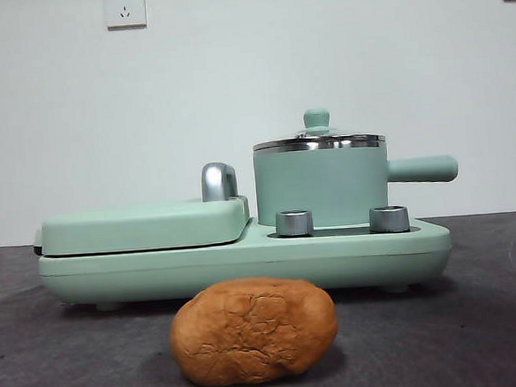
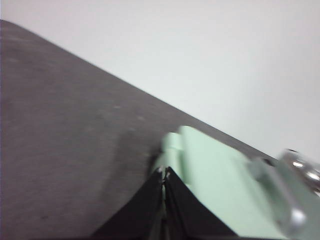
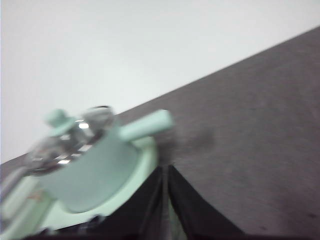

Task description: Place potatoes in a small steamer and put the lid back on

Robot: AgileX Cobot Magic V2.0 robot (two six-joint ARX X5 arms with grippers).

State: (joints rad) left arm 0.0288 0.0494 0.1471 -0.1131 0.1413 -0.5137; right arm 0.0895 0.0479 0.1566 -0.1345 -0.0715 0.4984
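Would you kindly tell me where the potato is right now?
In the front view, the potato lies on the dark table, near the camera and apart from the green cooker base, left of the small steamer.

In our wrist views, the left pincer (image 2: 164, 172) and the right pincer (image 3: 165, 169) each rise from the bottom middle of the frame, black jaws pressed together to a point. Neither grips anything. We see no arm in the front view.
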